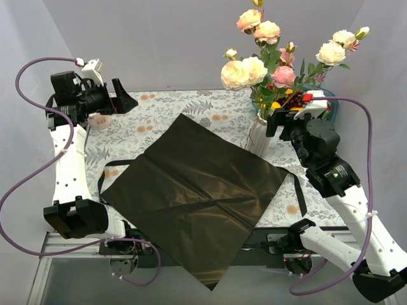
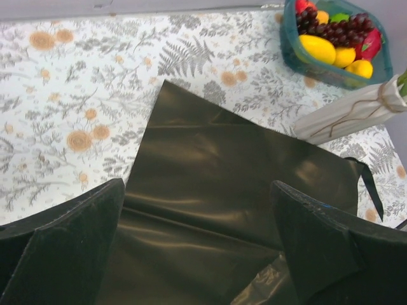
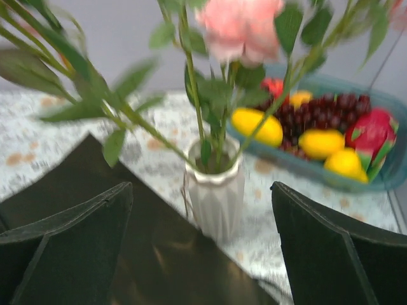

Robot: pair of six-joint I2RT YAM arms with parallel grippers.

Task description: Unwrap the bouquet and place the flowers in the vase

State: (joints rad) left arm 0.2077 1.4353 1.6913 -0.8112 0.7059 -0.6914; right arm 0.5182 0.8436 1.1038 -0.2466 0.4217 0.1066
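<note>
The vase [image 1: 257, 138] was partly hidden by the right gripper [image 3: 200, 190]; it and the left gripper [image 2: 197, 187] were spread wide, empty.

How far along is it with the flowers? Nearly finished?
Looks essentially done. The wrapping paper lies unfolded flat on the table, and the flowers stand in the white vase. Nothing is in hand: the right gripper hovers open by the vase, the left gripper open beside the paper. Little seems left beyond backing the arms away.
</note>
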